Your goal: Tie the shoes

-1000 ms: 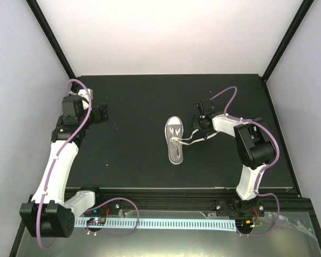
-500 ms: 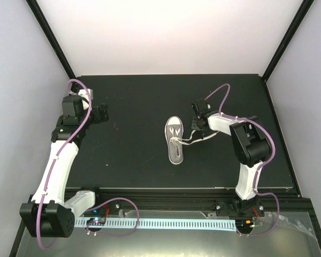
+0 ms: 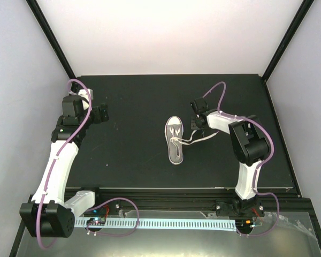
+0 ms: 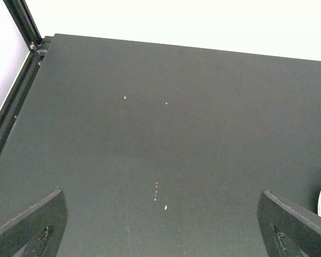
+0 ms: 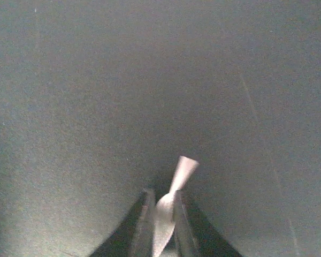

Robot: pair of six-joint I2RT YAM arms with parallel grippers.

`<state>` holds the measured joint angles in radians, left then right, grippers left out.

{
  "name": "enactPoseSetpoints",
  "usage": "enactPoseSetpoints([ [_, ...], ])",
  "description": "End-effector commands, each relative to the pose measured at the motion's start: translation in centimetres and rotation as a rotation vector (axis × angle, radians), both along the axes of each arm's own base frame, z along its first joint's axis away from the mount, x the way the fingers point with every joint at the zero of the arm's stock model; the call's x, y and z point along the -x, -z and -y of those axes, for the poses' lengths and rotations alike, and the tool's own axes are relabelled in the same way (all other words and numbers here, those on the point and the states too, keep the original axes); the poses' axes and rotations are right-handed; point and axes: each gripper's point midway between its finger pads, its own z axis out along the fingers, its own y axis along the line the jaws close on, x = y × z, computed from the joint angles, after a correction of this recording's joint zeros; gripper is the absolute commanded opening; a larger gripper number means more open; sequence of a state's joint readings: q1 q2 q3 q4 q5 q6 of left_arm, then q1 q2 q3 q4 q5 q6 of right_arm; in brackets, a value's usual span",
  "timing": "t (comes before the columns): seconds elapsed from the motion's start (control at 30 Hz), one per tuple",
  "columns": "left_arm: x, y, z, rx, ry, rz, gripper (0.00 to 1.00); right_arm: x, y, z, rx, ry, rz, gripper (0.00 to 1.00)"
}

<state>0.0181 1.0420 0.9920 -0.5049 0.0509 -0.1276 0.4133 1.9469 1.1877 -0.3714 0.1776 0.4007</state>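
— Where is the sneaker lying?
— It is lying just right of the frame's centre on the black table, lengthwise up and down the frame, with its white laces trailing off to the right.
— And the right gripper?
— It is sitting low just right of the sneaker, close by those laces; its jaws are showing too small to read.
— The left gripper?
— It is hanging at the left of the frame, well apart from the sneaker
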Motion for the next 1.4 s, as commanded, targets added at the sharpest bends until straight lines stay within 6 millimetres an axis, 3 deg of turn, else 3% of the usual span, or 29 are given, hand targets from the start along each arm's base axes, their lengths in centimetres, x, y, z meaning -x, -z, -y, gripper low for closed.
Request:
enactPoseSetpoints([
  [0.0,0.2,-0.3,0.1,0.014,0.006,0.003,0.99,2.0,2.3,-0.9,-0.003,-0.054,-0.102,0.05],
  [0.13,0.2,-0.3,0.2,0.016,0.007,0.006,0.99,2.0,1.3,-0.8,-0.012,-0.044,-0.072,0.02],
  [0.23,0.2,-0.3,0.1,0.014,0.004,0.006,0.99,1.6,-0.7,-0.9,-0.036,-0.040,-0.026,0.02],
  [0.3,0.2,-0.3,0.1,0.012,0.002,0.004,0.99,1.2,-2.9,-1.4,-0.076,-0.044,0.032,0.02],
  [0.4,0.3,-0.5,0.0,0.011,-0.002,0.009,0.99,0.7,-7.9,-3.0,-0.197,-0.075,0.149,0.02],
  [0.6,0.7,-1.5,-0.7,-0.003,-0.041,0.050,0.99,2.0,-19.9,-7.6,-0.477,-0.278,0.418,0.02],
  [0.7,1.0,-2.0,-1.0,-0.007,-0.059,0.069,0.99,3.9,-22.8,-10.9,-0.547,-0.415,0.460,0.02],
  [0.83,1.2,-2.4,-1.2,-0.011,-0.071,0.090,0.99,8.5,-25.3,-17.6,-0.725,-0.638,0.454,0.02],
  [0.93,1.4,-2.8,-1.5,-0.014,-0.086,0.103,0.99,11.8,-25.5,-22.0,-0.814,-0.762,0.435,0.02],
  [1.03,1.7,-3.4,-1.6,-0.018,-0.093,0.124,0.99,13.6,-22.9,-25.3,-0.823,-0.789,0.343,0.02],
  [1.17,1.9,-3.6,-1.5,-0.027,-0.083,0.158,0.99,14.8,-19.5,-27.0,-0.890,-0.738,0.233,0.02],
  [1.27,1.7,-3.4,-1.1,-0.023,-0.060,0.157,0.99,14.9,-16.3,-27.7,-0.819,-0.729,0.172,0.04],
  [1.33,1.5,-3.1,-0.8,-0.014,-0.045,0.147,0.99,14.6,-14.5,-27.7,-0.757,-0.717,0.130,0.21],
  [1.37,1.4,-2.9,-0.8,-0.012,-0.041,0.140,0.99,14.4,-14.3,-27.4,-0.735,-0.709,0.137,0.36],
])
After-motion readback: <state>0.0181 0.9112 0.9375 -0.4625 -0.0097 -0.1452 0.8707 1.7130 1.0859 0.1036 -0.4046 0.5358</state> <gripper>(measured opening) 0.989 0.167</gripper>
